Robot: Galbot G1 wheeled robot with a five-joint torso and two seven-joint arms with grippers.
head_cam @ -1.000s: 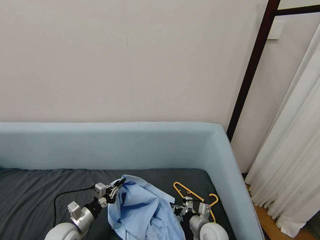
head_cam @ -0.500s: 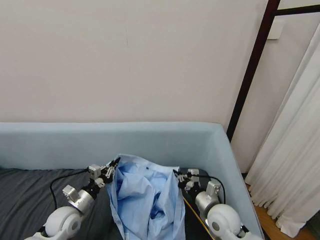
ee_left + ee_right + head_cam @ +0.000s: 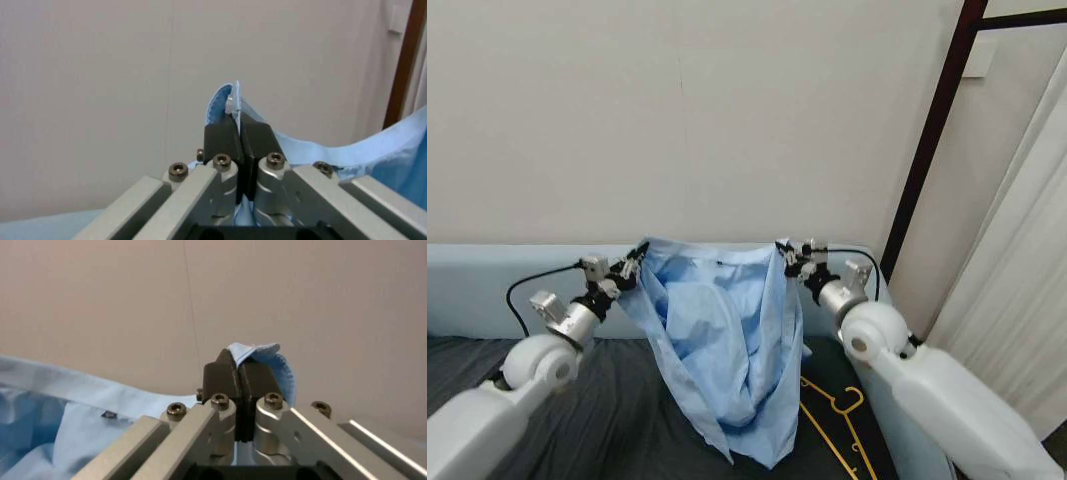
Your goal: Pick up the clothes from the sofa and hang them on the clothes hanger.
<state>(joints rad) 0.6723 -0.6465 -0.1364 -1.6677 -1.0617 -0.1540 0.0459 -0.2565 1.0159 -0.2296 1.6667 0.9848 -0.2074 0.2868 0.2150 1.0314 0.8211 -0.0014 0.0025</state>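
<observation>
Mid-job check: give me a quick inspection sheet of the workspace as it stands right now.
Surface: dark grey sofa seat, pale blue backrest.
Job's things: blue shirt held up and spread between both grippers, hanging down toward the seat; yellow hanger lying on the seat beside it.
Clutter: nothing seen.
Grippers: left gripper shut on one top corner of the shirt; right gripper shut on the other.
Cables: left-wrist cable looping free; right-wrist cable arching over the wrist.
Surroundings: plain wall, dark pole, white curtain.

Glossy white arms (image 3: pixel 527 365) end in silver wrists (image 3: pixel 577 318). The left end effector (image 3: pixel 639 250) and right end effector (image 3: pixel 779 247) each have 2 black fingers (image 3: pixel 223 140), silver screws (image 3: pixel 177 171) and black cables (image 3: pixel 522 285).
</observation>
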